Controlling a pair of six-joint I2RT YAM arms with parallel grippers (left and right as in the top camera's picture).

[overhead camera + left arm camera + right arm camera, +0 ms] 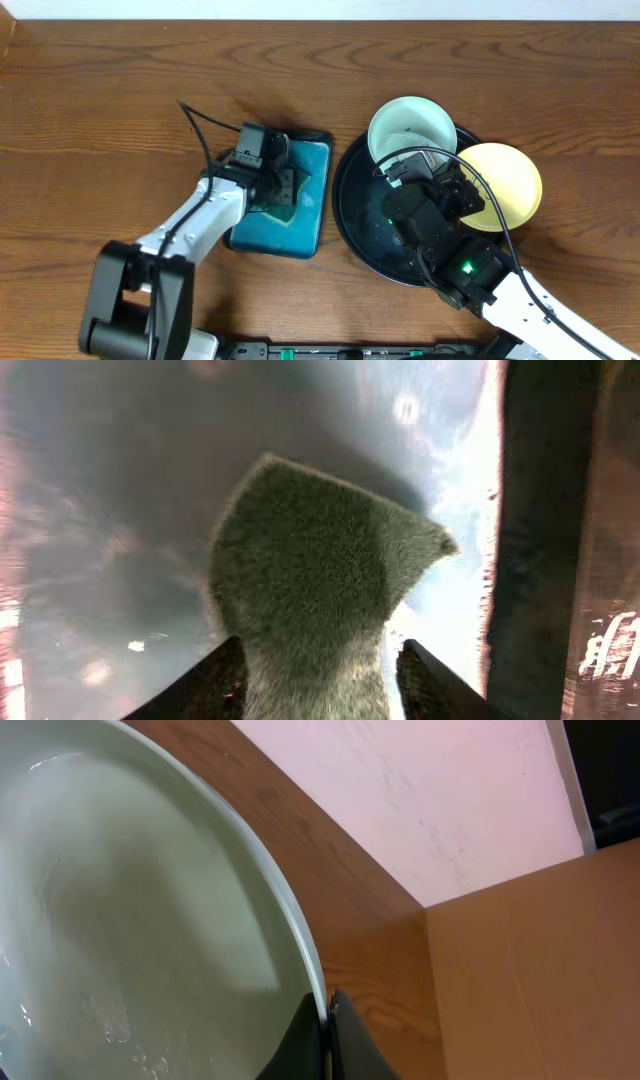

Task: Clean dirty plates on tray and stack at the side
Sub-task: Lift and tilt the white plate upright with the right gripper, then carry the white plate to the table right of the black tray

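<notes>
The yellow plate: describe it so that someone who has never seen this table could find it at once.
On the wooden table, find the round black tray right of centre. The yellow plate lies at its right edge. The neighbouring plate is pale mint-white; this alone is yellow.

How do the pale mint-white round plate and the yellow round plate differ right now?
Colour: the pale mint-white round plate is whitish-green, the yellow round plate yellow. Grip: the right gripper pinches the mint plate's rim; the yellow plate is free. Place: the mint plate is at the far side of the glossy black round tray, the yellow one overhangs its right edge. Both are round and smooth.
</notes>
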